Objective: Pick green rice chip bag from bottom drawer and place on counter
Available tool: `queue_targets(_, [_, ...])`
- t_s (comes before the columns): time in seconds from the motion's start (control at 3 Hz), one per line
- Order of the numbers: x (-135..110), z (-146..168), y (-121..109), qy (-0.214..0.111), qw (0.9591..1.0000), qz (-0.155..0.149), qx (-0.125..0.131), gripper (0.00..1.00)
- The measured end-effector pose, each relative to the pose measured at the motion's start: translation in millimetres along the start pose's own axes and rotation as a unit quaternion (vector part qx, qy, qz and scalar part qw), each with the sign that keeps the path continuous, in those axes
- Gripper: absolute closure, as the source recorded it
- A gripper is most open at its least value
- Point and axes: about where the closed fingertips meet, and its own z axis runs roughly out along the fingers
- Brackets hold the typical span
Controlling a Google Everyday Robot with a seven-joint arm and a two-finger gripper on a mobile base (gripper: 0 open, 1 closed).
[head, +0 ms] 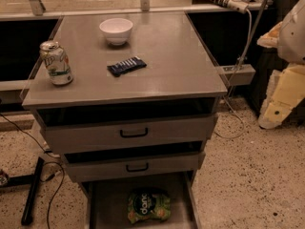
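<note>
The green rice chip bag (148, 205) lies flat on the floor of the open bottom drawer (107, 202), near its middle, with its dark circle and white lettering facing up. The counter (167, 56) is the broad grey top of the cabinet above it. My gripper (279, 101) hangs at the far right of the view, to the right of the cabinet well above counter height. It is well away from the bag and the drawer and holds nothing that I can see.
On the counter stand a white bowl (116, 30) at the back, a green-white soda can (56, 63) at the left and a small dark blue wrapper (126, 66) in the middle. Two grey drawers with black handles (134, 133) sit above the bottom drawer. Cables lie on the speckled floor at the left (33, 190).
</note>
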Motion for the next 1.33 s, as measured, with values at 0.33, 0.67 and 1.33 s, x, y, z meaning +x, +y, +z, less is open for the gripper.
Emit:
queue_targets(0.33, [0,0,0,0.0,1.0,0.0,0.001,0.0])
queue_targets(0.67, [3,28,5,-0.011,0.9998,0.004,-0.015,0.0])
queue_targets(1.33, [17,109,41,-0.066,0.9971,-0.027,-0.026,0.0])
